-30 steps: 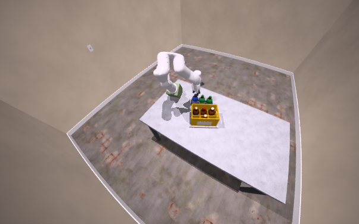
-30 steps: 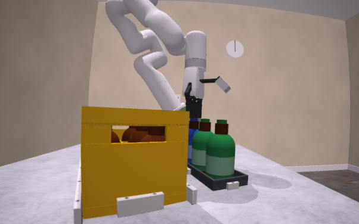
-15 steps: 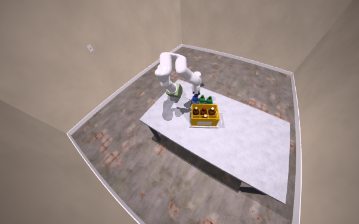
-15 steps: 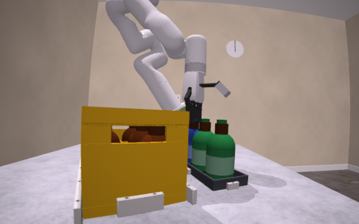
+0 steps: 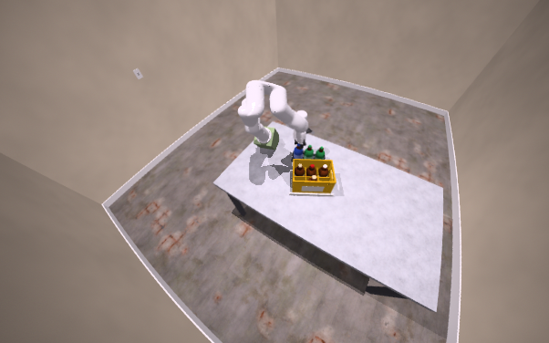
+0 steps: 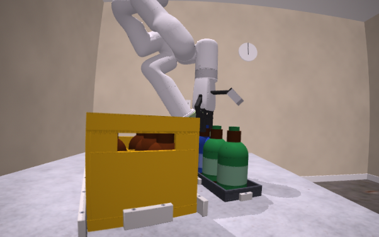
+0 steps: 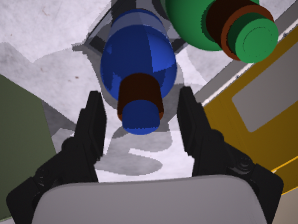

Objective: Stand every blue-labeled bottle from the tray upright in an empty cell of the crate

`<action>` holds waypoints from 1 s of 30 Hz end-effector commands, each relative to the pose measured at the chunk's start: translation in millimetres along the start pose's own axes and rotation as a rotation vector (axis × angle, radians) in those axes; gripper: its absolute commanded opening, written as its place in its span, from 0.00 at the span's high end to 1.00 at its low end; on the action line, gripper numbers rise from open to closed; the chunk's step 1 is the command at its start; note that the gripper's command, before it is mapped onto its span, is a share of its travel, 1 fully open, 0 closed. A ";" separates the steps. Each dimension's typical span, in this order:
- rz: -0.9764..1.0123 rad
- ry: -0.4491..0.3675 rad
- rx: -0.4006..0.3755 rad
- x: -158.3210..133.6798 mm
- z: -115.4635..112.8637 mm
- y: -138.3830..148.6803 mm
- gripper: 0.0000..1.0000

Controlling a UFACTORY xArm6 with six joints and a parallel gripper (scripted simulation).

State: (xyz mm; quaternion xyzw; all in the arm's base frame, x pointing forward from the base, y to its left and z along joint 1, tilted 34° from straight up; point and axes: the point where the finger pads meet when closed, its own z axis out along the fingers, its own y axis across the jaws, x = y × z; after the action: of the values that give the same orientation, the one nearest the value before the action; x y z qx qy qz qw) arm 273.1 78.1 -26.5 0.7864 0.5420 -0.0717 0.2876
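Note:
A blue bottle (image 7: pixel 137 70) with a brown neck and blue cap stands upright on the dark tray (image 6: pixel 231 189), at its end nearest the arm. It also shows in the top view (image 5: pixel 298 150) and half hidden behind the crate in the exterior view (image 6: pixel 202 148). My gripper (image 7: pixel 141 102) is open and reaches down over it, one finger on each side of the neck, not touching. Two green bottles (image 6: pixel 232 157) (image 6: pixel 213 152) stand on the tray beside it. The yellow crate (image 5: pixel 313 181) holds four brown bottles (image 5: pixel 311 170) and two empty cells.
The crate (image 6: pixel 141 170) stands close against the tray. White stop blocks (image 6: pixel 148 215) sit around the crate and tray. The arm's green base (image 5: pixel 266 138) stands at the table's far corner.

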 end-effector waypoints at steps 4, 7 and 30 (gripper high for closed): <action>0.001 0.003 -0.001 0.9 -0.2 0.7 0.35; 0.001 0.003 -0.001 0.9 -0.2 0.7 0.35; 0.001 0.003 -0.001 0.9 -0.2 0.7 1.00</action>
State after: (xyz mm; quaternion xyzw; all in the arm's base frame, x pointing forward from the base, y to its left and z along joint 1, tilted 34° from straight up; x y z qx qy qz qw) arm 273.2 78.0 -27.0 0.7864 0.5421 -0.0715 0.2875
